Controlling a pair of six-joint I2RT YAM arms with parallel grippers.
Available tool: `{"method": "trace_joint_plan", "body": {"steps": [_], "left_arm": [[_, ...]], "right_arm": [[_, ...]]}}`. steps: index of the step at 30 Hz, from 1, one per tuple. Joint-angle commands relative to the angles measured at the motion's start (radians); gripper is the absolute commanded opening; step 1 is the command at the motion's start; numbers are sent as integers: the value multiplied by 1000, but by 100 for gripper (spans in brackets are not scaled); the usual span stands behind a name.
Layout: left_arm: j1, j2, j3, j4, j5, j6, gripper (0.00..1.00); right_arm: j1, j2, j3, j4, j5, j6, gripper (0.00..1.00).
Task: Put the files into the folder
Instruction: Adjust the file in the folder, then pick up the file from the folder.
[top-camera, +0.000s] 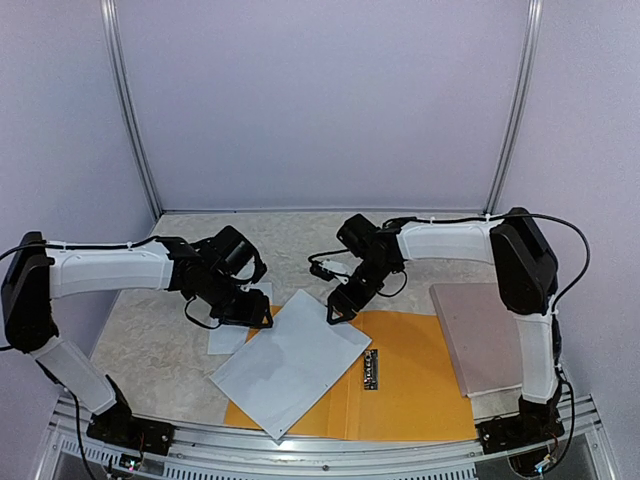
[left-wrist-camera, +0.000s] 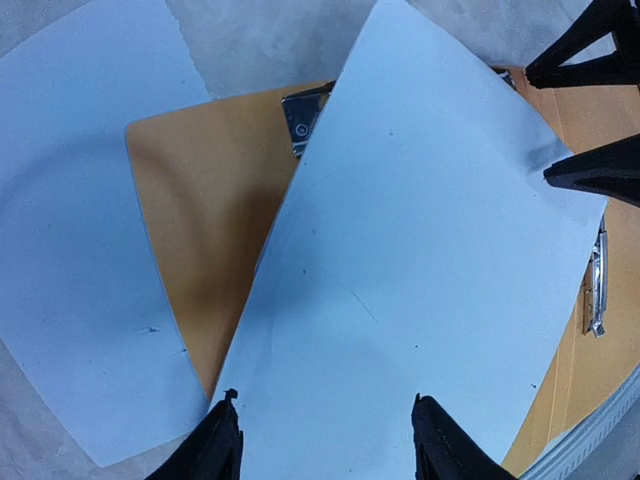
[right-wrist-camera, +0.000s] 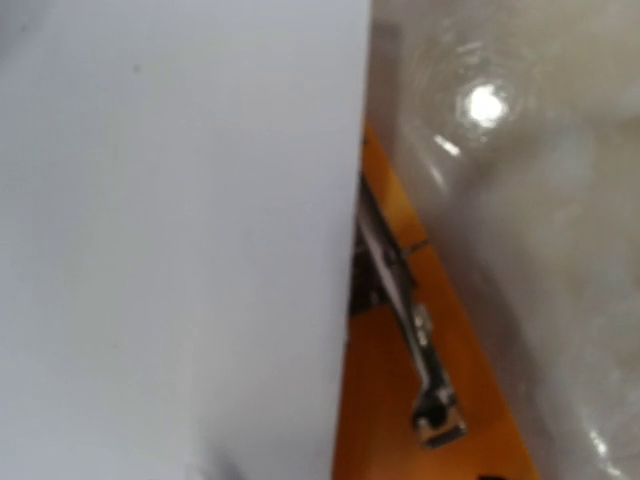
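The orange-yellow folder (top-camera: 410, 385) lies open on the table near the front, its metal clip (top-camera: 371, 368) exposed. One white sheet of the files (top-camera: 290, 360) lies askew across the folder's left half, and a second sheet (top-camera: 232, 338) rests on the table to the left. My left gripper (top-camera: 252, 312) hovers at the top sheet's far left edge; in the left wrist view its fingers (left-wrist-camera: 218, 448) stand apart over that sheet (left-wrist-camera: 420, 280), open. My right gripper (top-camera: 336, 311) is at the sheet's far right edge, and its fingers (left-wrist-camera: 590, 68) also show apart. The right wrist view holds the sheet (right-wrist-camera: 180, 240), the folder (right-wrist-camera: 400, 410), the clip (right-wrist-camera: 412, 325) and part of the table.
A pinkish-brown flat board (top-camera: 490, 335) lies at the right, overlapping the folder's right edge. Metal frame rails run along the front edge (top-camera: 320, 440), and grey walls close the back and sides.
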Motion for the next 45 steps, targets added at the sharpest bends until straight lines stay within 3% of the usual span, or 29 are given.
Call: {"method": "trace_joint_plan", "body": {"steps": [1,15,26,45], "left_arm": [[66,10,-5,112,192,77,62],[220,211,82,205,505,214,76],[267,319,126,215,590,267,83],[275,441,167,190,702,320,66]], "right_arm": [[-10,-59,-30,60,-60,4,66],[-38,-57,-86,103,-121,-7,72],[-40,-65,-144,170,-191,22,72],[-40,-62,-171,201,-220,46,68]]}}
